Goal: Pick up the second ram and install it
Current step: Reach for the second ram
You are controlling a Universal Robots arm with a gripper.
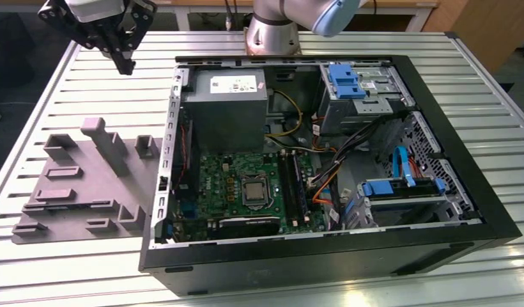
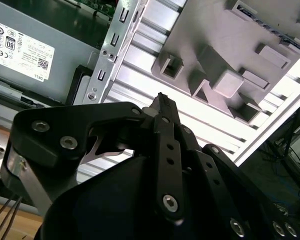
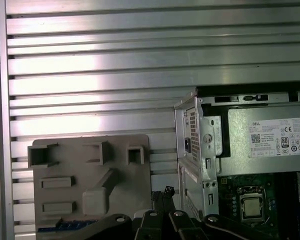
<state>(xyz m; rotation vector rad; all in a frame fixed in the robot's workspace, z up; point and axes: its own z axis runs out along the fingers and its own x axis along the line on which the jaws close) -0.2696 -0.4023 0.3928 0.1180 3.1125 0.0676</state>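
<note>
Open case (image 1: 330, 256) lying on the counter (image 1: 75, 268).
A grey tray (image 1: 75, 192) is sitting just beside it; a power supply (image 1: 223, 109) and blue brackets (image 1: 343, 80) are showing inside.

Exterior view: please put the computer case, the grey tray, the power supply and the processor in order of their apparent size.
1. Computer case, largest
2. Grey tray
3. Power supply
4. Processor, smallest
</note>
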